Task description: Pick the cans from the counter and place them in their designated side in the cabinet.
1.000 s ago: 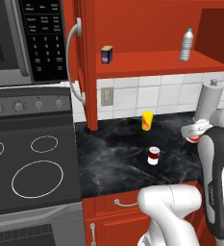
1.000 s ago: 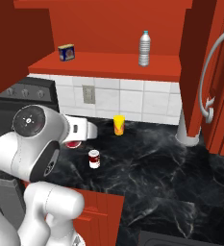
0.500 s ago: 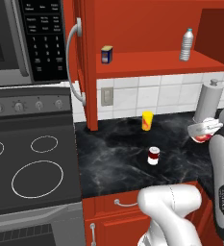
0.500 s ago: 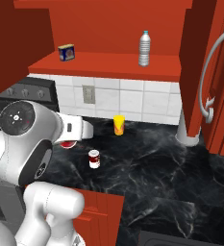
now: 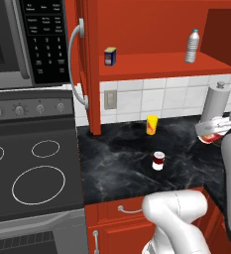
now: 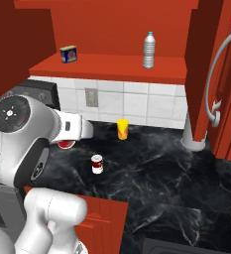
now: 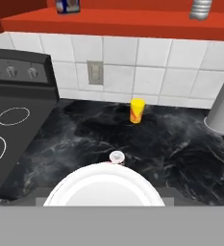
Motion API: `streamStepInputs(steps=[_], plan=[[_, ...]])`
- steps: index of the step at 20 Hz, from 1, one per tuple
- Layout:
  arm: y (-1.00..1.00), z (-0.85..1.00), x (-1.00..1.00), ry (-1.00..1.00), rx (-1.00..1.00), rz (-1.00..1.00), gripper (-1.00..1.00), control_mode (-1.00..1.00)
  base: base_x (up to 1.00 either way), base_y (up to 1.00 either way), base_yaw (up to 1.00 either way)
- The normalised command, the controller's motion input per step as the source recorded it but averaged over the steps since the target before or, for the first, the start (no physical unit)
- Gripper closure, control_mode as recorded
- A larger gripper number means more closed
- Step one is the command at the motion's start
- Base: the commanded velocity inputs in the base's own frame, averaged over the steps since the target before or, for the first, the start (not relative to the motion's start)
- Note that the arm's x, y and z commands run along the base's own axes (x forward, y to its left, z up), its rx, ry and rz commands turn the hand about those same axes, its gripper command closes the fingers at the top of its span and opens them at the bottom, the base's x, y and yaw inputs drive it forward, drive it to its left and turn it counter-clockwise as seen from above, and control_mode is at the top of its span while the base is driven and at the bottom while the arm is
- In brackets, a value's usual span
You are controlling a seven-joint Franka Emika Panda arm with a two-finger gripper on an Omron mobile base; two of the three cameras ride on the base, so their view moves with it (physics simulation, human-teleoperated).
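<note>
Cans, we count two: the maroon can [image 5: 158, 160] stands on the counter [image 5: 122, 163] in front of the yellow cup [image 5: 151, 124], and the red can [image 5: 212, 137] hangs clamped in our gripper [image 5: 211, 134], arm raised right of the cup.

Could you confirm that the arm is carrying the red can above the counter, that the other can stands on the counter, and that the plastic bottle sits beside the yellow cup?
Not quite: the plastic bottle stands on the cabinet shelf, not beside the yellow cup, as the right base view shows. The rest holds: the gripper carries the red can above the counter, and the other can stands on it.
</note>
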Motion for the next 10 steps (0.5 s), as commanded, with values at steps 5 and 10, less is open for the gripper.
streamStepInputs(steps=[5,10], plan=[[0.16,0.21,-0.04,-0.12,0.0,0.0,1.0,-1.0,0.0,0.0,0.0],[0.13,0.21,-0.04,-0.17,-0.01,0.0,1.0,-1.0,0.0,0.0,0.0]])
